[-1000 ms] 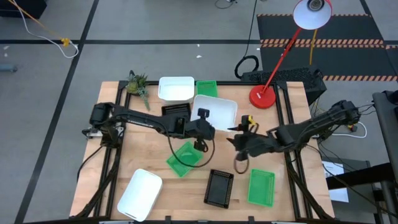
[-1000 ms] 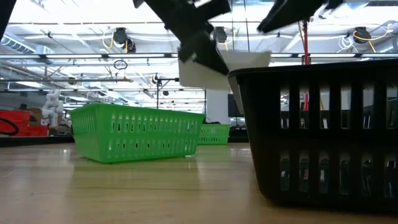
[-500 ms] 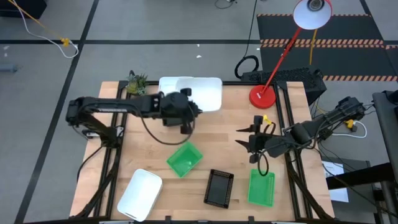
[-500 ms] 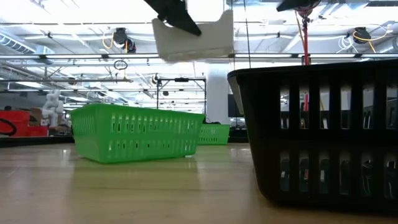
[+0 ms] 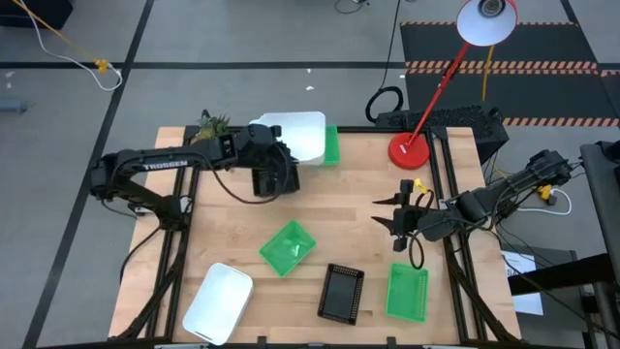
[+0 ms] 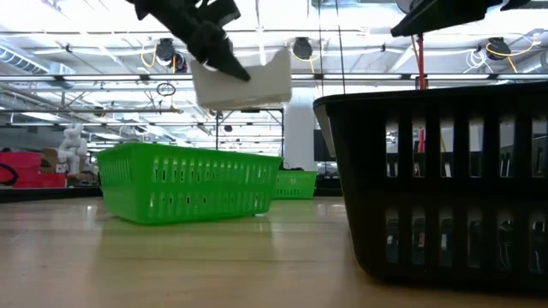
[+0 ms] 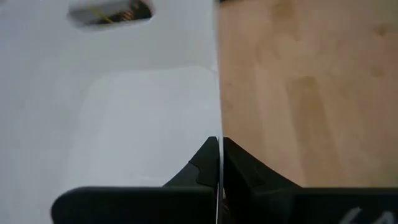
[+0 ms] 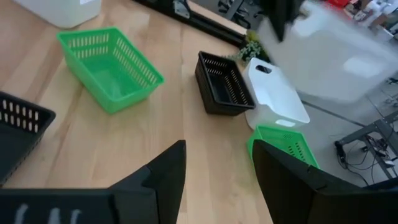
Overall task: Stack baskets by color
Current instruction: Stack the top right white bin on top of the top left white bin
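White basket (image 5: 298,136) in left hand (image 5: 274,176) moved toward table's far-left corner.

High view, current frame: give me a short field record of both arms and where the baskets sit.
left gripper: fingers shut on the rim of a white basket, carried in the air over the far edge of the table
right gripper: fingers open, empty, above the table's right side
white baskets: one held; one at the near left corner; one on the table at the far edge
green mesh baskets: centre; near right; far edge
black mesh baskets: near centre; beside the far white one
stacks: none visible yet
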Available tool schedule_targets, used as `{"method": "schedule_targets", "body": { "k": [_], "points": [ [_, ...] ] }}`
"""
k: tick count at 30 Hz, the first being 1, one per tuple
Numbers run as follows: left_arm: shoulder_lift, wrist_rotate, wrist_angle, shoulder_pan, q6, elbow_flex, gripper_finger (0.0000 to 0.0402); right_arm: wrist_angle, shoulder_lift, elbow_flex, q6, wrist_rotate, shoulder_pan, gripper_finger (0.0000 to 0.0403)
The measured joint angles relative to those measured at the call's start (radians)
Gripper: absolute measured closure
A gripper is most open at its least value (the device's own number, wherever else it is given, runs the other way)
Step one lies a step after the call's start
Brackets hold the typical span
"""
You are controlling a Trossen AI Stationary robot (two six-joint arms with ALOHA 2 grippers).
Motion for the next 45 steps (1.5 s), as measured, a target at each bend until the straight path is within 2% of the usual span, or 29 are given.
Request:
{"method": "schedule_targets", "body": {
  "k": [13, 19, 30, 37, 45],
  "points": [
    [0.000, 0.155, -0.026, 0.154, 0.045, -0.027, 0.0396, 0.000, -0.004, 0.000, -0.001, -0.003, 0.000, 0.0225],
    [0.000, 0.169, -0.033, 0.207, 0.072, -0.027, 0.0394, 0.000, -0.004, 0.000, 0.000, -0.003, 0.000, 0.0225],
    [0.014, 0.255, -0.075, 0.311, 0.121, -0.030, 0.0397, -0.001, -0.004, 0.000, 0.000, -0.003, 0.000, 0.0225],
    [0.013, 0.257, 0.059, 0.348, 0.134, -0.164, 0.0396, 0.000, -0.004, 0.000, 0.001, -0.003, 0.000, 0.0225],
    [0.013, 0.256, 0.111, 0.377, 0.194, -0.218, 0.0390, 0.001, -0.004, 0.001, -0.001, -0.003, 0.000, 0.0225]
  ]
}}
